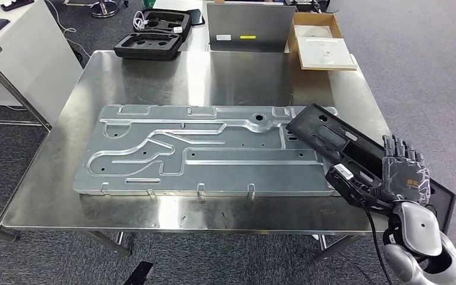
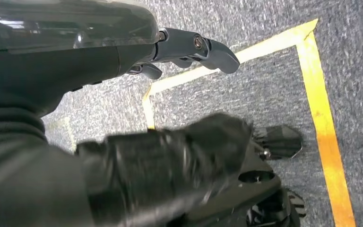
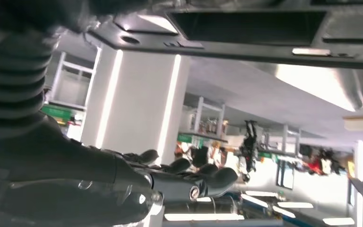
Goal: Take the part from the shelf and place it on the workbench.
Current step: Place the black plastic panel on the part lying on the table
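The part is a long black moulded panel. It lies slanted across the right end of the steel workbench, its far end over the corner of a big aluminium plate and its near end past the bench's right edge. My right hand is over that near end, back upward, fingers straight. In the right wrist view the thumb stands well apart from the part, gripping nothing. My left hand hangs over grey carpet and holds nothing.
Behind the bench lie black foam case inserts, a grey panel and an open cardboard box. A white cabinet stands at the left. Yellow tape marks the floor.
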